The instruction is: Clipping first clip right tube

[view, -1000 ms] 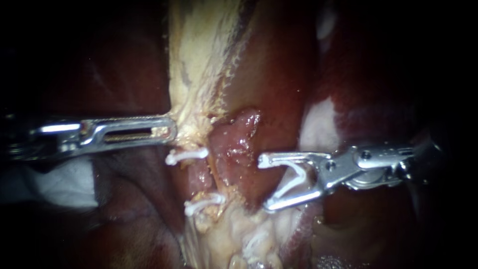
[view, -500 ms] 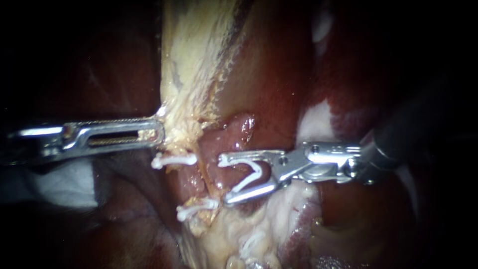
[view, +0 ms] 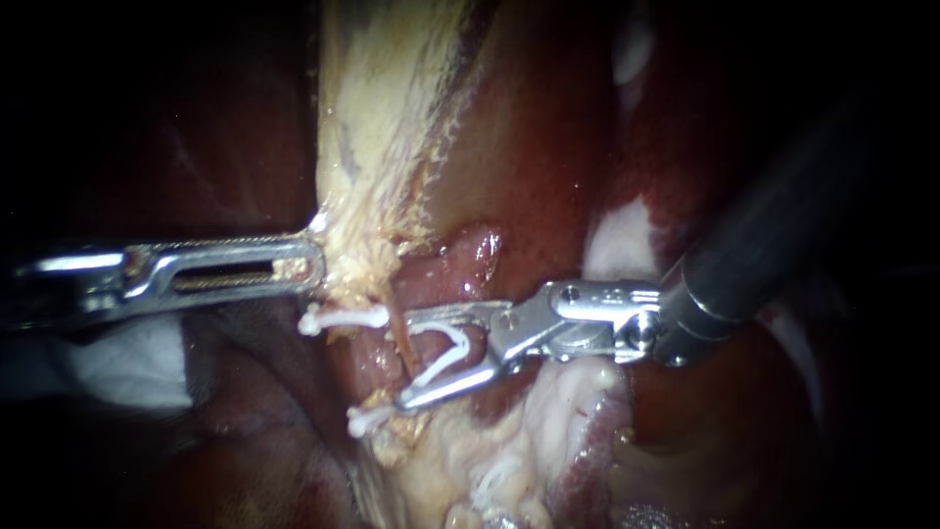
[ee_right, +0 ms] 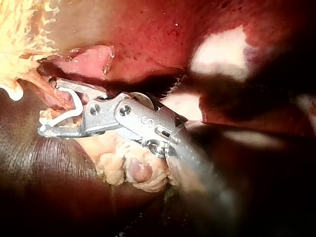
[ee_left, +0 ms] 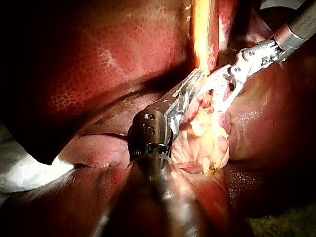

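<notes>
My right instrument [view: 403, 360] comes in from the upper right. Its jaws stand wide apart with a white clip [view: 446, 353] seated between them, touching both. They straddle a thin tan tube [view: 396, 331] that runs down from the pale gallbladder tissue [view: 377, 147]. To the left of this tube, two white clips [view: 343, 316] [view: 374, 416] sit on another tube. My left instrument [view: 311, 264] is shut on the pale tissue's edge and holds it to the left. The right wrist view shows the clip [ee_right: 73, 109] in the spread jaws [ee_right: 47, 106].
Dark red liver [view: 548, 127] lies behind and on both sides. Pale fatty tissue [view: 490, 460] bulges below the right jaws. White gauze [view: 117, 358] lies under the left shaft. The left wrist view shows my right instrument [ee_left: 222, 91] just beyond my left instrument's jaws [ee_left: 190, 89].
My right instrument has moved left with its clip, from beside the reddish tissue to astride the thin tube. The left instrument drew the pale tissue slightly left, then stayed still.
</notes>
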`<state>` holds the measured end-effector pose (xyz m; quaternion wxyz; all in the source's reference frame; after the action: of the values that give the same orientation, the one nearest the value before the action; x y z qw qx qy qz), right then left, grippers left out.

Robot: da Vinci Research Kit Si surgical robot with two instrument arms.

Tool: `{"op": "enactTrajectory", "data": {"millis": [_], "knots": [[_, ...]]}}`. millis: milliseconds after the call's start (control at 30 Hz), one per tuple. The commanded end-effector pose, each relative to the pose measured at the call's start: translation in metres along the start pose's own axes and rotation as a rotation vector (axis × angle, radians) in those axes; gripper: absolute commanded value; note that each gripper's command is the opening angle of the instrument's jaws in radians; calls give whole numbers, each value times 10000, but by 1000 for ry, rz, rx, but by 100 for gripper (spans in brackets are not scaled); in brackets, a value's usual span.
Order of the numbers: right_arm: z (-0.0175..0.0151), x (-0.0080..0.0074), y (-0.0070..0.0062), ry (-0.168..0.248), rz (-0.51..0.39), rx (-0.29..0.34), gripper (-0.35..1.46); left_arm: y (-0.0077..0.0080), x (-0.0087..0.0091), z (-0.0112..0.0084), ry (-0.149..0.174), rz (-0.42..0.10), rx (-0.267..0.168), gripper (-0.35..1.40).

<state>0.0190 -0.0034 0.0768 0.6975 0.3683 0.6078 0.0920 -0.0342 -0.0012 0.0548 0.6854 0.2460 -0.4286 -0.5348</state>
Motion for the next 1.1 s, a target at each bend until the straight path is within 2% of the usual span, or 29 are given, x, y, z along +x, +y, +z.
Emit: {"op": "enactTrajectory", "data": {"millis": [33,233,600,833,1100], "knots": [[2,2,-2,-1,-4,9,58,0,0,1,0,0,0,-35],[10,5,-9,0,-3,50,57,0,0,1,0,0,0,-35],[19,8,-25,-11,66,125,51,1,0,3,0,0,0,-35],[27,-3,-31,-28,107,170,46,3,0,3,0,1,0,-35],[28,-8,-31,-31,115,172,43,4,0,4,0,1,0,-35]]}}
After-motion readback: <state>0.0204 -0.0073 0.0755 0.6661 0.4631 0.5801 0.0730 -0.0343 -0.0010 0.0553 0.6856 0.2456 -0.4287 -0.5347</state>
